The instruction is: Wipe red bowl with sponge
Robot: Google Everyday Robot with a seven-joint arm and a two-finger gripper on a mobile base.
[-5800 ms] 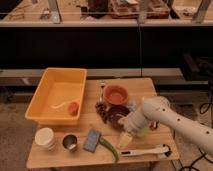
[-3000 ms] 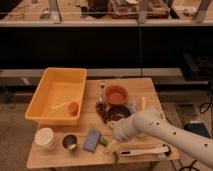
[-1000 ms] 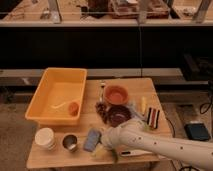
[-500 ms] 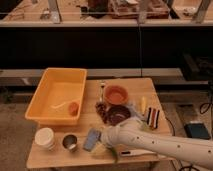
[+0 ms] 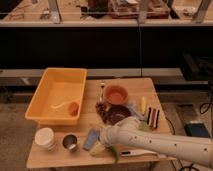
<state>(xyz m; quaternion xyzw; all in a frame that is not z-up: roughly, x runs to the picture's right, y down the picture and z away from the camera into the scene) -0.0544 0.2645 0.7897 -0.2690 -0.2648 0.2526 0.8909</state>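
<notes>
near the front edge of the table (image 5: 75, 156), the gripper (image 5: 104, 142) hangs low with its jaws apart. the sponge (image 5: 91, 139) lies just beside it, toward the metal cup (image 5: 69, 143). the red bowl (image 5: 116, 94) stands farther back from it, behind the dark bowl (image 5: 119, 114).

Sweeps left and nearer over the tabletop (image 5: 92, 120), bringing the pincer (image 5: 104, 140) from beside the dark bowl (image 5: 119, 112) to just right of the sponge (image 5: 91, 138) at the near edge. Lays the forearm (image 5: 160, 145) across the near right corner. Uncovers the striped block (image 5: 152, 116) on the right.
</notes>
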